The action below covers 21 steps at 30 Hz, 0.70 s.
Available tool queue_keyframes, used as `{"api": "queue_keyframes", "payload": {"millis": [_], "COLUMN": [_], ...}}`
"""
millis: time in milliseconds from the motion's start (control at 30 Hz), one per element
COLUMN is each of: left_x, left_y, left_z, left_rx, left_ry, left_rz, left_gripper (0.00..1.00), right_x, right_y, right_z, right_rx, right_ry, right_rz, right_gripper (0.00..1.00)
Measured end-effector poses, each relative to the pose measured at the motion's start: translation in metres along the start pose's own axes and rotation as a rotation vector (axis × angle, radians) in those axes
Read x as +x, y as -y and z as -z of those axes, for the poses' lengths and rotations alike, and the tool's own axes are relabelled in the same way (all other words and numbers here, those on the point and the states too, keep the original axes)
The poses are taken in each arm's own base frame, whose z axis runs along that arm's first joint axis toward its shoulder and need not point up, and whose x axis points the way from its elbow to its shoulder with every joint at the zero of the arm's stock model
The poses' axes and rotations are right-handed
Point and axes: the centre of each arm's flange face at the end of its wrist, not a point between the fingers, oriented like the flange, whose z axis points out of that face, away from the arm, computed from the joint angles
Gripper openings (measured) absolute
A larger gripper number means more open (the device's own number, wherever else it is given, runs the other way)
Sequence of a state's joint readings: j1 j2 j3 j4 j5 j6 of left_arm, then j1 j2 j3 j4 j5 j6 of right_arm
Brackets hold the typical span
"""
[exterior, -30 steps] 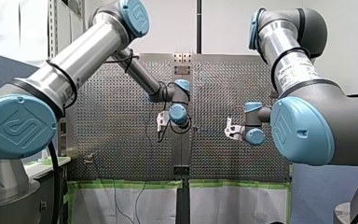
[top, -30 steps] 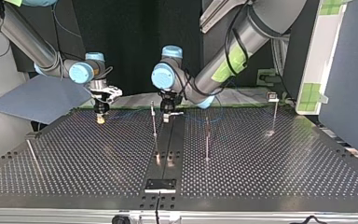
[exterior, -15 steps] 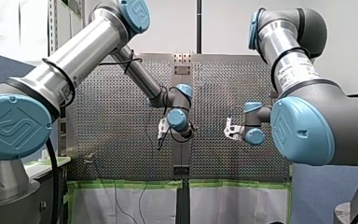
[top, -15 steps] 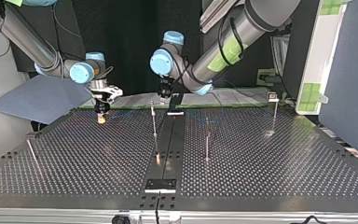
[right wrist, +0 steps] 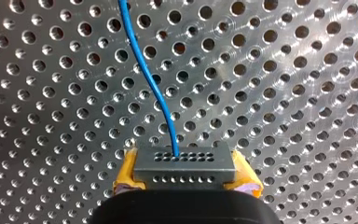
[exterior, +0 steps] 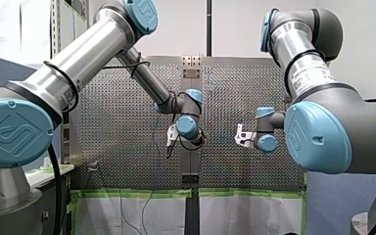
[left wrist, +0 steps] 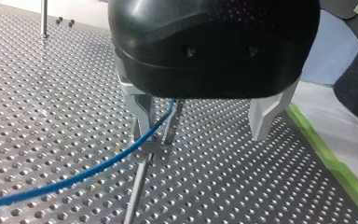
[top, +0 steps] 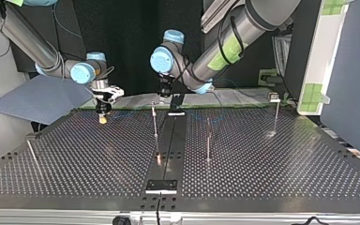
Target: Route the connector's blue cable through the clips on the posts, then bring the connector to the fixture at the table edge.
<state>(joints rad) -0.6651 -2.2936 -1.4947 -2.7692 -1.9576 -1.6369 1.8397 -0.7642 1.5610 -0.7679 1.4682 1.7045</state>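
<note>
With right pincer (right wrist: pixel 185 182), clamps the grey connector (right wrist: pixel 184 167) tight between yellow pads (right wrist: pixel 125 177), just above the perforated desk (right wrist: pixel 284 93). Sends the blue cable (right wrist: pixel 151 88) out of the connector's holed face and ahead over the desk. Holds left pincer (left wrist: pixel 200 135) spread wide, metal fingers (left wrist: pixel 266 112) well apart, gripping nothing. Passes the cable close beside one finger there and across the clip (left wrist: pixel 153 148) atop a slim post (left wrist: pixel 137 186); cannot tell whether seated in the clip. Hangs both pincers near the far side of the desk in the top view, right one toward that view's left, well apart from the fixture (top: pixel 161 186) at the near edge.
</note>
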Motion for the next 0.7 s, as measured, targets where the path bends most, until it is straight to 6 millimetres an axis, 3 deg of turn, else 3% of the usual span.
{"api": "queue_keyframes", "payload": {"millis": [700], "left_x": [-0.0073], "left_y": [0.0047], "left_z": [-0.006], "left_rx": [0.009], "left_ry": [0.068], "left_rz": [0.063], "left_gripper": [1.0], "right_x": [-0.0003], "right_y": [0.0012], "right_z": [0.0002], "right_rx": [0.002], "right_ry": [0.001], "right_rz": [0.0], "right_gripper": [0.0]}}
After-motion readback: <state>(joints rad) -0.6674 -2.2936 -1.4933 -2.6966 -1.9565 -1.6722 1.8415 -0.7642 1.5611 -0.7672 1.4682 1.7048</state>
